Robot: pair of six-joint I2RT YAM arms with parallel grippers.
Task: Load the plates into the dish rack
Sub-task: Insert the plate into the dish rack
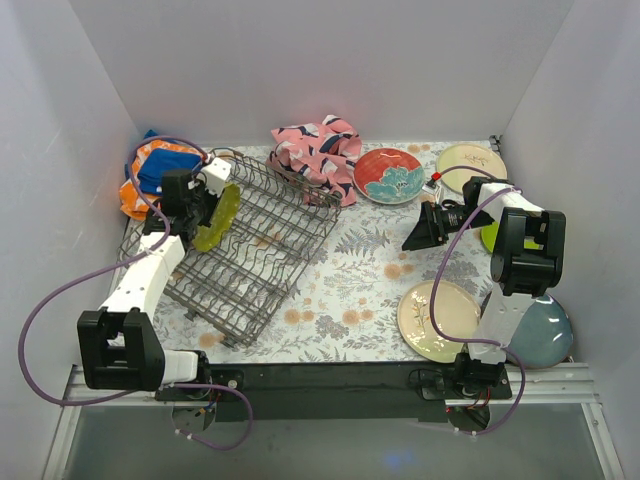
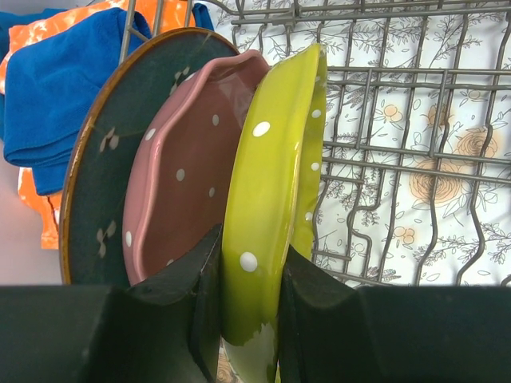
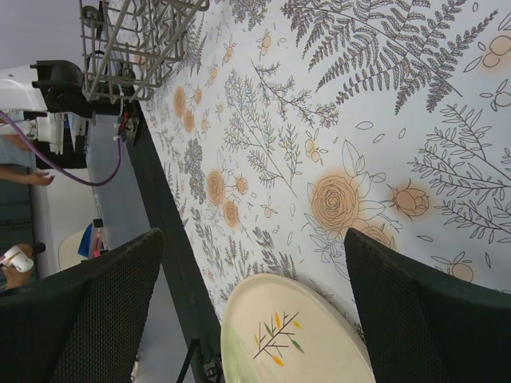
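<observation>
The grey wire dish rack lies on the left of the floral table. My left gripper is shut on the rim of a yellow-green dotted plate that stands on edge in the rack. In the left wrist view the gripper clamps this plate, next to a pink dotted plate and a dark green plate, both upright in the rack. My right gripper is open and empty above the table. In the right wrist view the gripper hangs over the tablecloth beside a cream plate.
On the table lie a red flowered plate, a cream plate at the back right, a cream plate at the front, a blue-grey plate and a partly hidden green plate. A pink cloth and an orange-blue cloth lie behind the rack.
</observation>
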